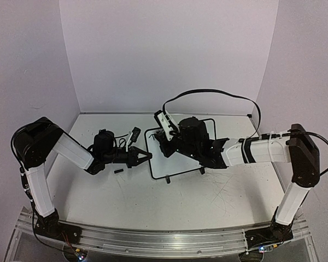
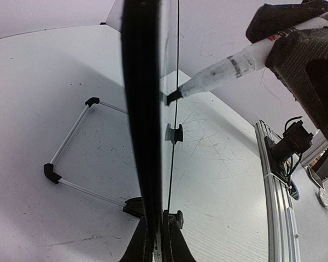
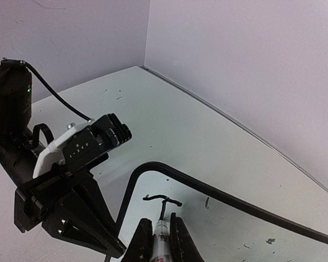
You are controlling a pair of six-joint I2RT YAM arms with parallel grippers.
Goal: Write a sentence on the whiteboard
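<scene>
The whiteboard (image 1: 163, 164) stands propped up in the middle of the table, its right part hidden under my right arm. My left gripper (image 1: 146, 158) is shut on its left edge; in the left wrist view the black frame (image 2: 142, 109) runs straight up from between the fingers (image 2: 135, 248). My right gripper (image 3: 161, 240) is shut on a black marker (image 3: 160, 245), whose tip (image 2: 172, 98) touches the board face. Of the sentence (image 3: 164, 200), only a short black bar with a downstroke shows, near the board's top left corner.
A small black piece (image 1: 118, 171) lies on the table near my left gripper. The board's wire stand (image 2: 71, 147) reaches out behind it. Walls close the back and both sides. An aluminium rail (image 1: 164, 240) runs along the near edge.
</scene>
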